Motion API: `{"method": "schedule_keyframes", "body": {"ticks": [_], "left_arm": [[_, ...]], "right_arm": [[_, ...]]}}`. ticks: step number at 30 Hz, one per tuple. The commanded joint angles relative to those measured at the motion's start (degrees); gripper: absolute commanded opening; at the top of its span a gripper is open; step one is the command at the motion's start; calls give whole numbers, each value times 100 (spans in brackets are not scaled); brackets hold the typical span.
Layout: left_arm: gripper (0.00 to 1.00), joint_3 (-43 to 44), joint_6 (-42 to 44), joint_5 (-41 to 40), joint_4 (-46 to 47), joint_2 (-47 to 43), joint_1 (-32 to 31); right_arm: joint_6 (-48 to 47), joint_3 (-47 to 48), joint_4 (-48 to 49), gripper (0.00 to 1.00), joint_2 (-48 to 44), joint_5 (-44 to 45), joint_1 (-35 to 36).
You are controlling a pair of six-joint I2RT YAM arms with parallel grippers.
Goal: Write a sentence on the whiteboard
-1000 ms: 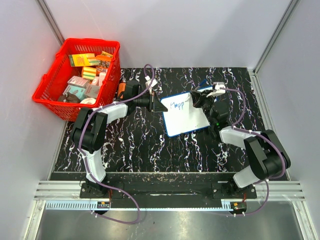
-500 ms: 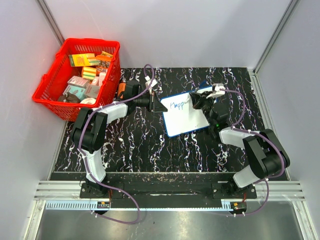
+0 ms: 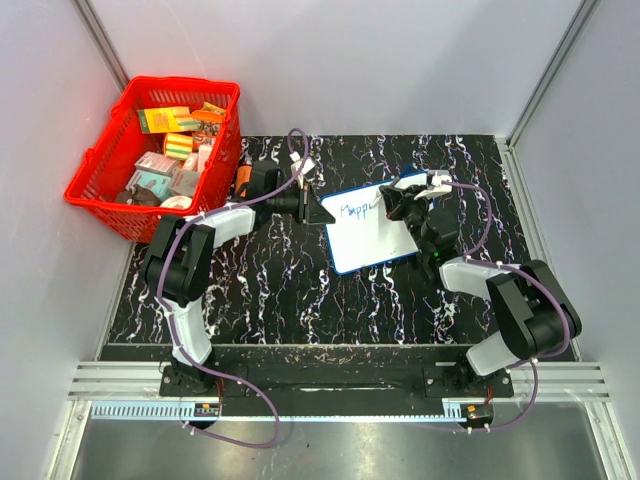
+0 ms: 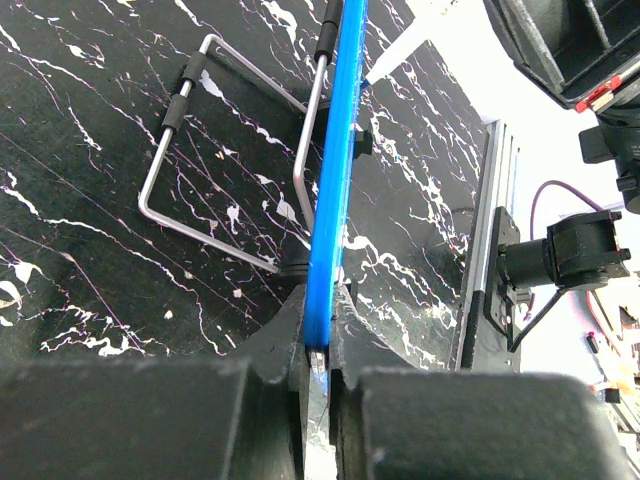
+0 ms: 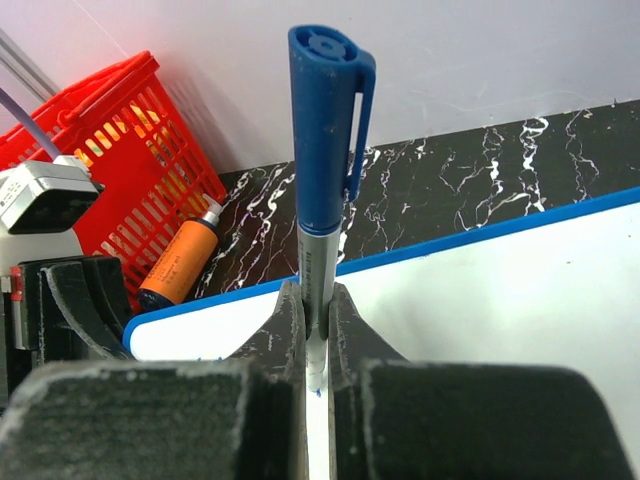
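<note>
Two grips: left fingers [image 4: 270, 350] pinch the whiteboard [image 3: 375, 240] rim, right fingers [image 5: 285, 330] pinch the marker [image 5: 325, 130]. Judged mid-writing, sentence [image 3: 352, 210] barely begun; next stroke likely needs steady tip contact.

Pale grey walls [image 3: 330, 60] enclose a black, white-veined marble tabletop [image 3: 300, 300].

Over the last second, the right gripper [image 3: 393, 203], closed on a blue pen [image 5: 325, 150], shifted a little above the top right part of the whiteboard [image 3: 372, 245]. The white part of its wrist ended slightly further left and lower than before, as seen from the overhead camera. The blue writing [image 3: 355, 210] near the whiteboard's top edge grew by a small stroke at its right end, though the new mark was too small to read.
</note>
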Motion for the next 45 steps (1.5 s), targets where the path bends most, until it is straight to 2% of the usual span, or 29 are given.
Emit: {"method": "schedule_keyframes", "body": {"ticks": [1,28,38,45], "left_arm": [[0,-29,709,-699,-454,24,-78],[0,-64,709,-690,-445,15,-78],[0,-90,727,-708,-454,-11,-78],[0,-73,700,-682,-428,15,-78]], "right_arm": [[-129,183,457,0,-223,-110,-11],[-147,465,106,0,181,251,-11],[-173,272,325,0,-293,242,-11],[-235,236,281,0,-170,294,-20]]}}
